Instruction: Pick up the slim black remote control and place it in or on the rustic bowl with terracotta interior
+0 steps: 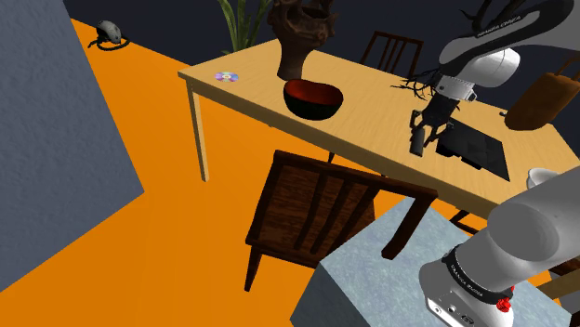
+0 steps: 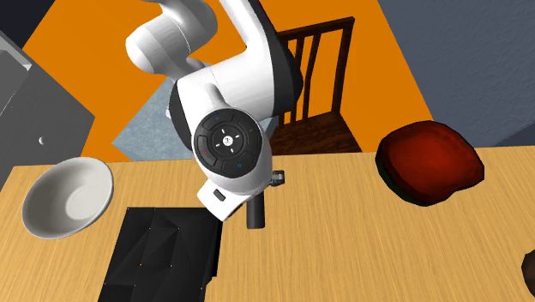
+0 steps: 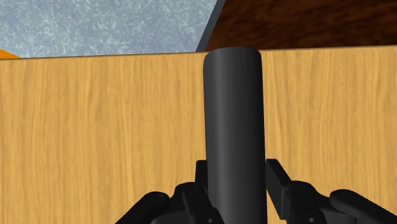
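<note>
Faint lettering on the white arm (image 1: 507, 42), upper right of the shoulder view, and again on its lowest link at lower right: too small to read.

Pinched between the black gripper's (image 3: 236, 181) two fingers (image 3: 278, 180): the slim dark remote (image 3: 232, 121), running straight out from the hand along the fingers' line, over the light wooden table (image 3: 95, 127). Fingers pressed in against its two long sides; nothing else touched.

In the shoulder view, right of centre: remote (image 1: 417, 142) hanging from the gripper (image 1: 429, 123), just beside a flat black slab (image 1: 476, 150) on the tabletop. Whether its far end meets the wood: impossible to tell. Well apart, toward the upper middle: the dark bowl (image 1: 313, 98), red inside.

In the second exterior view: remote (image 2: 255, 211) low at centre, bowl (image 2: 429, 163) at right, white dish (image 2: 67, 196) at left.
</note>
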Robot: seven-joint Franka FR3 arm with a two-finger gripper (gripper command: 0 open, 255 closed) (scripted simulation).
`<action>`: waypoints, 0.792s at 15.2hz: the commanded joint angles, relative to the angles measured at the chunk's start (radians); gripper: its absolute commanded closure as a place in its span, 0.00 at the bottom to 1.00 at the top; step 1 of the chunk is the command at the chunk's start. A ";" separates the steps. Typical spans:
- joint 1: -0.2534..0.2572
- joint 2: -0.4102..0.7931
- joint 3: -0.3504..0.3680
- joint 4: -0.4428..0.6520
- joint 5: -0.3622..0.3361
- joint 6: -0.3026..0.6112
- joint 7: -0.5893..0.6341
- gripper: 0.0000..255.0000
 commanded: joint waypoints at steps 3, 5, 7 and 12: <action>-0.002 -0.033 0.005 0.026 -0.013 -0.057 0.017 1.00; -0.003 -0.048 0.007 0.041 -0.019 -0.085 0.024 1.00; -0.003 -0.062 0.009 0.056 -0.024 -0.112 0.031 1.00; -0.005 -0.092 0.015 0.097 -0.033 -0.182 0.046 1.00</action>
